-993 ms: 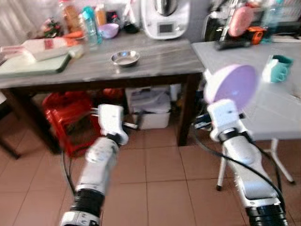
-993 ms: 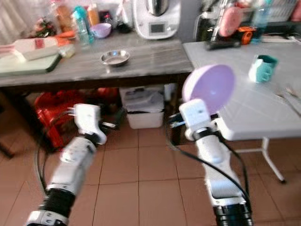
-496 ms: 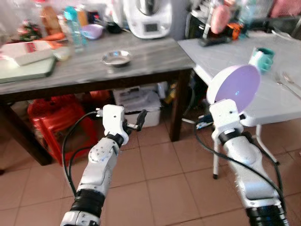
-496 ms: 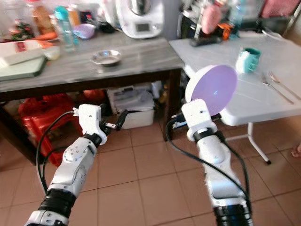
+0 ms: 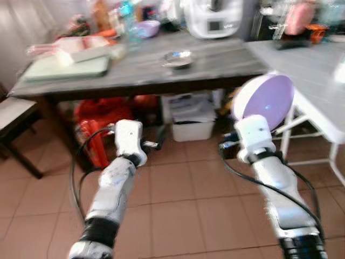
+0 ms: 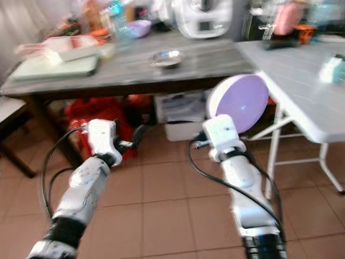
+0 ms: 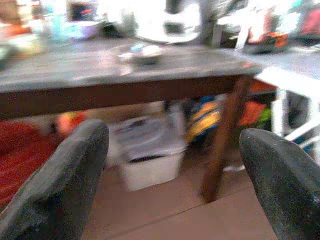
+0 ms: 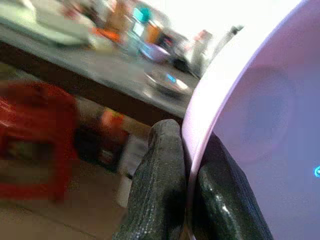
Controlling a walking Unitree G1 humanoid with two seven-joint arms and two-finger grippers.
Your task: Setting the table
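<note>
1. Right gripper (image 8: 187,170): both black fingers are clamped on the rim of the lilac bowl (image 5: 264,101), one finger on each face. The bowl stands on edge, nearly upright, above the wrist and over the tiled floor (image 5: 178,199).
2. Bowl position: it is carried in the air, just beside the near edge of the white folding table (image 6: 307,91) on the robot's right, and not yet over it.
3. Left gripper (image 7: 175,165): the fingers are spread wide and hold nothing. It is held low, pointing toward the space under the grey wooden table (image 5: 140,67).
4. Surroundings: the grey table bears a small metal bowl (image 5: 178,58), a purple bowl (image 6: 138,27), bottles, a green board and a white kitchen appliance (image 5: 214,19). A white storage bin (image 5: 191,116) and a red stool (image 5: 102,121) sit underneath. A teal cup (image 6: 333,68) stands on the white table. Much of the scene is blurred.
5. Step in hand, as judged: transport of the bowl to the place setting; nothing is set down yet.
6. Next move, as judged: turn toward the white table, bring the bowl over bare tabletop clear of the cup, tilt it flat, lower until it rests, then release.
</note>
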